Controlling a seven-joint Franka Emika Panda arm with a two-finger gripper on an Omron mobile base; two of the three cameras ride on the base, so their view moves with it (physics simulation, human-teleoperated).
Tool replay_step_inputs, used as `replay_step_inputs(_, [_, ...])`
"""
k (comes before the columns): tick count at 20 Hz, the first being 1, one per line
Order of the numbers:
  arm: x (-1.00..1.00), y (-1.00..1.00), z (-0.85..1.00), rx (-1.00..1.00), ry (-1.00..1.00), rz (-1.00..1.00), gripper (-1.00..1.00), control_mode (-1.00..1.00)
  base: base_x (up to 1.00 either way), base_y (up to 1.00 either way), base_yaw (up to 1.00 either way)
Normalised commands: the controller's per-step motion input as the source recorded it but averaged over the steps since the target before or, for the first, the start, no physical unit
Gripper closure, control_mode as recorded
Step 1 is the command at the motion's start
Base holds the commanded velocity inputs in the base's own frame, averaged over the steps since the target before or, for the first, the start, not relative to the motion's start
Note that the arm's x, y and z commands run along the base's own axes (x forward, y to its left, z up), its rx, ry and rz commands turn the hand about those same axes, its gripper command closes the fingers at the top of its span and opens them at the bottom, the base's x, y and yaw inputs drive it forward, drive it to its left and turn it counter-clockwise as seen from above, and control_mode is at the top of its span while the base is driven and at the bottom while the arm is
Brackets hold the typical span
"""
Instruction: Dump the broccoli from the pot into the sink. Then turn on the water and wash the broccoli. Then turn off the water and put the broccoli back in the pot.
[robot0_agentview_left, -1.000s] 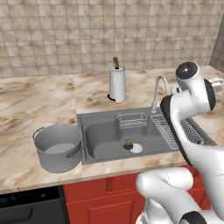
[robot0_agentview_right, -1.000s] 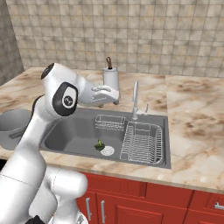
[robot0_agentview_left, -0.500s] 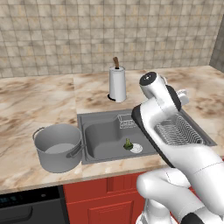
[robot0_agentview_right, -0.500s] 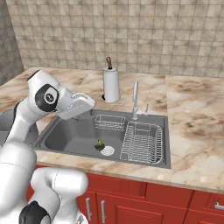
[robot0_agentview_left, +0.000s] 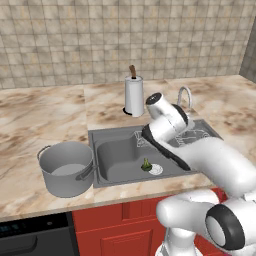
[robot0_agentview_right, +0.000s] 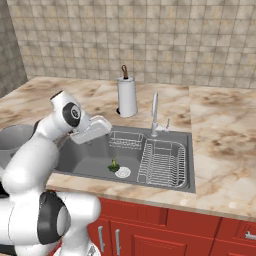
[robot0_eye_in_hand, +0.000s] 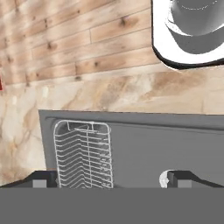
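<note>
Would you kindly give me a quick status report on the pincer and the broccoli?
Pincer open, empty, over the sink. Broccoli in the basin beside the drain. Pot upright on the counter. Faucet dry, nothing blocking.

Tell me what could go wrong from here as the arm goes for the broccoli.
1. The broccoli is small and lies right beside the round drain; an off-centre pinch may nudge it away.
2. The small wire rack and the big dish rack crowd the sink, so the open claw could catch wire.
</note>
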Motion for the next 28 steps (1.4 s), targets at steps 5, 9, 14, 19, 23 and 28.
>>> replay_step_inputs(5, [0.37,0.14,-0.43,0.14,0.13,0.00,-1.00,-1.00,0.00,0.00,0.00])
replay_step_inputs(9, [0.16,0.28,-0.57,0.09,0.10,0.00,-1.00,-1.00,0.00,0.00,0.00])
replay_step_inputs(14, [0.11,0.10,-0.61,0.08,0.04,0.00,-1.00,-1.00,0.00,0.00,0.00])
replay_step_inputs(19, [0.13,0.00,-0.53,0.11,-0.02,0.00,-1.00,-1.00,0.00,0.00,0.00])
replay_step_inputs(23, [0.06,0.00,-0.37,0.10,-0.11,0.00,-1.00,-1.00,0.00,0.00,0.00])
replay_step_inputs(28, [0.00,0.00,-0.33,0.09,-0.21,0.00,-1.00,-1.00,0.00,0.00,0.00])
